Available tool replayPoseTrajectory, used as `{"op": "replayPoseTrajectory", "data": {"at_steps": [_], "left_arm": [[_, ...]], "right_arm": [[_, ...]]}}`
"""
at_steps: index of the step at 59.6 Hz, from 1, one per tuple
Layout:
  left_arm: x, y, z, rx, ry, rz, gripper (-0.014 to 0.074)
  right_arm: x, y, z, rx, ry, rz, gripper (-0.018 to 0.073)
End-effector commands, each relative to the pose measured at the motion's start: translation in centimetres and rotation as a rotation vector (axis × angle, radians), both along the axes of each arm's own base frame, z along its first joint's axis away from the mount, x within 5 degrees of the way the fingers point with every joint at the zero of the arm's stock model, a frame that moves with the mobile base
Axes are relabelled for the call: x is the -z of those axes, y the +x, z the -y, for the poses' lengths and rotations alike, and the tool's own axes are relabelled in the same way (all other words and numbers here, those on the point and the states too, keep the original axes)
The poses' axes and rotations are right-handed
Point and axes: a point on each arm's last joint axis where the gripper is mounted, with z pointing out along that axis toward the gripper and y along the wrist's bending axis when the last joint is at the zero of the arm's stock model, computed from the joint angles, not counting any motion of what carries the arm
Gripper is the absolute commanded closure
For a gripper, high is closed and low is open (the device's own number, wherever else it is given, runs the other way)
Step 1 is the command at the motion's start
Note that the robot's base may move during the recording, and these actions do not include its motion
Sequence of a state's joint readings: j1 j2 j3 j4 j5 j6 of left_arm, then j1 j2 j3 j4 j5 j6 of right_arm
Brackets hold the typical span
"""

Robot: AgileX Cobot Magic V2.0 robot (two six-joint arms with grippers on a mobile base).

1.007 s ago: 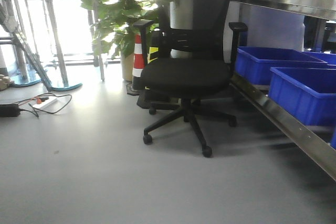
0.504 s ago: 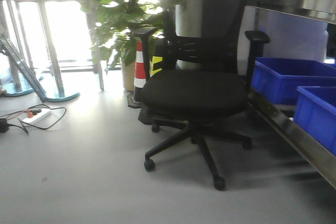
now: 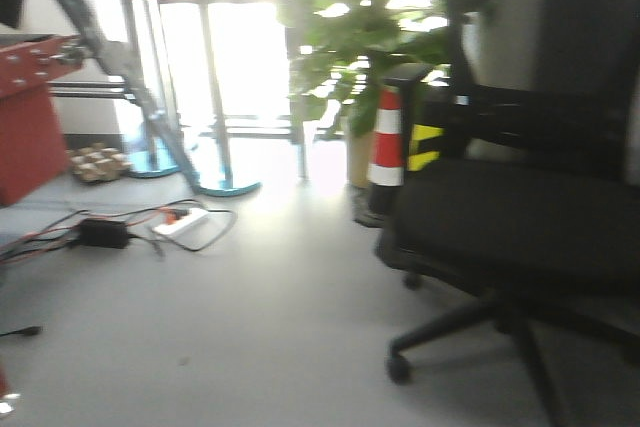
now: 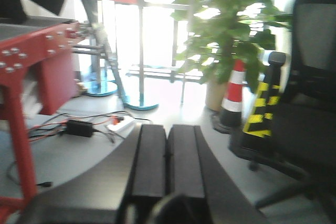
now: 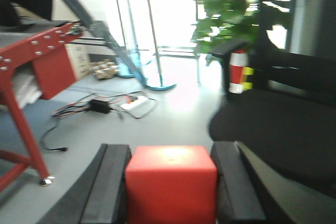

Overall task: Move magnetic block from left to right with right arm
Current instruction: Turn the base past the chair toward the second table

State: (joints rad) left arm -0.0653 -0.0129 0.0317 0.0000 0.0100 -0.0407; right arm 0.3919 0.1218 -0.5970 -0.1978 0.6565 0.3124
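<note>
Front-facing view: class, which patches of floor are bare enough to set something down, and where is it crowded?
Bare: the grey floor in the foreground, between the power strip with its cables on the left and the office chair on the right. Crowded: around the traffic cone and potted plant by the chair, and beside the red frame.

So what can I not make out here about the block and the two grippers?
The magnetic block, right wrist view: lower part cut off by the bottom edge; the right gripper covers its sides.
The left gripper, left wrist view: base cut off below.
Front view: blurred, neither arm shows; office chair cut by right edge.
</note>
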Motion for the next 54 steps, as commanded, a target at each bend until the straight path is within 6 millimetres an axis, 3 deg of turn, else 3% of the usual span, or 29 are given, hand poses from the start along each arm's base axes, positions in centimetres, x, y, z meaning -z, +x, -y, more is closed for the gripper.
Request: {"op": "replayPoseTrajectory", "data": {"at_steps": [1,54], "left_arm": [[-0.59,-0.13,0.01,0.005,-0.013,0.094,0.0713],[-0.59,-0.13,0.01,0.005,-0.013,0.094,0.0713]], "right_arm": [[-1.57,0.04,-0.06,-0.002,0.004,0.104,0.0473],[-1.57,0.04,-0.06,-0.002,0.004,0.104,0.0473]]}}
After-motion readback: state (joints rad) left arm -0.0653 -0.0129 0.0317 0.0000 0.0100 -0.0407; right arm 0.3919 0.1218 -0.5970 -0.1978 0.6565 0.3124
